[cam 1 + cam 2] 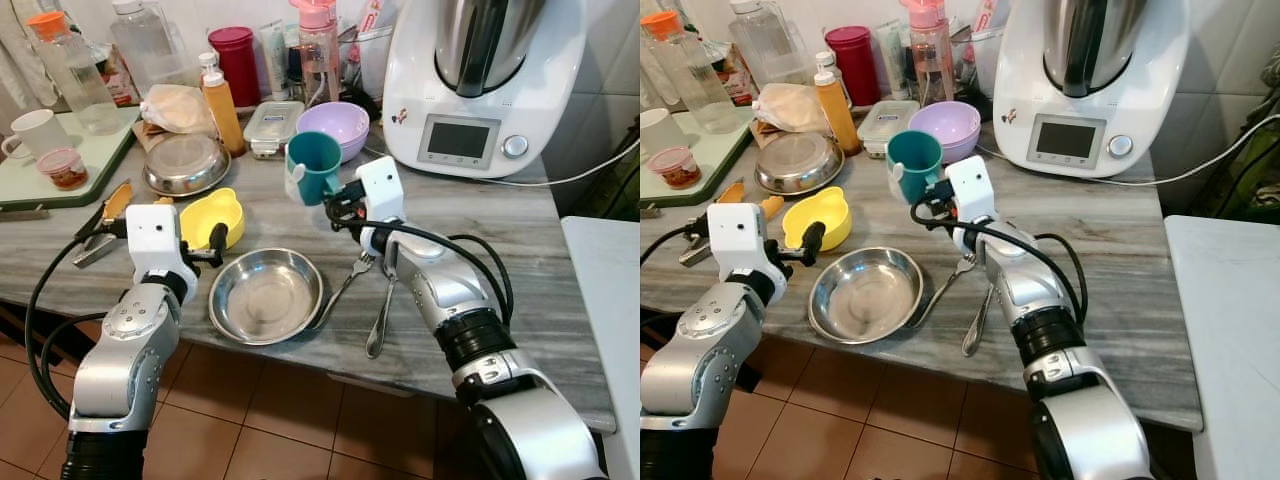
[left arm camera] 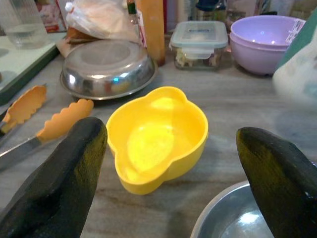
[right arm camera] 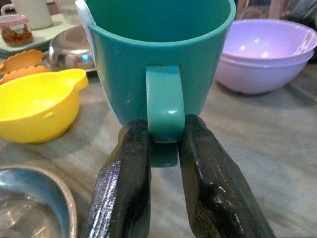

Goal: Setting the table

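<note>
Left gripper gapes wide before my yellow bowl, holding nothing.
Orange tongs lie beside it, a steel bowl just below, fork and spoon beyond. My right gripper pinches the handle of the smooth teal cup, upright beside a lilac bowl.
</note>
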Controlling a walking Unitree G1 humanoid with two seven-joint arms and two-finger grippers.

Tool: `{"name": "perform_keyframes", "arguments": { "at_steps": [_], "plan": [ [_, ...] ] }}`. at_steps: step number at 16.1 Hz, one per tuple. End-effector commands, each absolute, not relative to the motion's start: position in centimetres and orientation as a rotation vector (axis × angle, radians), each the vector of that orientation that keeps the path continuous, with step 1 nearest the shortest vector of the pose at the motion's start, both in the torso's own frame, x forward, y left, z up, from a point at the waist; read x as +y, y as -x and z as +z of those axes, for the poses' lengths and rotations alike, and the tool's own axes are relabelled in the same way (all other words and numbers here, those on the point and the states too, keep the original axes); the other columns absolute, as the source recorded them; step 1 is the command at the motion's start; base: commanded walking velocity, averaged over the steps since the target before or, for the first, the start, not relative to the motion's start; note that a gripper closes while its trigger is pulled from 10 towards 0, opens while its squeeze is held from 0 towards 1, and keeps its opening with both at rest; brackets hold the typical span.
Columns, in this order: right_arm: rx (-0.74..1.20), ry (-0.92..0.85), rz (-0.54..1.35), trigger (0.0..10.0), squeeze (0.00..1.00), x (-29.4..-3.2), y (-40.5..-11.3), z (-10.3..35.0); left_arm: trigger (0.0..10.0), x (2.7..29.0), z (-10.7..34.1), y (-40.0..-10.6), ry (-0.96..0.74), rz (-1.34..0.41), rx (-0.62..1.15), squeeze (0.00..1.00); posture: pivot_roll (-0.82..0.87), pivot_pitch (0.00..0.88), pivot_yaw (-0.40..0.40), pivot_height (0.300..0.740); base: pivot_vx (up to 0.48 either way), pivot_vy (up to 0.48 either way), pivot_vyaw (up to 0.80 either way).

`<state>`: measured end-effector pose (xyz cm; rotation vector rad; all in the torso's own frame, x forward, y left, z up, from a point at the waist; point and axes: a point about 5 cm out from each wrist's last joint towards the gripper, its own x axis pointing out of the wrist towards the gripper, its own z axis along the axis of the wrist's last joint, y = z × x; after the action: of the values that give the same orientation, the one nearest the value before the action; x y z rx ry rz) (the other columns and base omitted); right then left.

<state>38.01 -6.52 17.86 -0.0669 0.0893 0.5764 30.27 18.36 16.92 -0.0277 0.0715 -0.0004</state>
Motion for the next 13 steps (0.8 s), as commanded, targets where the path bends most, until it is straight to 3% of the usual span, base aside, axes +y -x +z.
{"name": "perform_keyframes", "arguments": {
  "at_steps": [1, 13],
  "plan": [
    [0.062, 0.055, 0.598, 0.0, 0.00, -6.06, -37.89, 18.60, 10.0, 18.67, 17.20, -30.06, 0.003, 0.014, 0.054, 0.00, -0.13, 0.079, 0.098, 0.740, 0.000, 0.000, 0.00],
    [0.062, 0.055, 0.598, 0.0, 0.00, -6.06, -37.89, 18.60, 10.0, 18.67, 17.20, -30.06, 0.003, 0.014, 0.054, 0.00, -0.13, 0.079, 0.098, 0.740, 0.000, 0.000, 0.00]
  ]
}}
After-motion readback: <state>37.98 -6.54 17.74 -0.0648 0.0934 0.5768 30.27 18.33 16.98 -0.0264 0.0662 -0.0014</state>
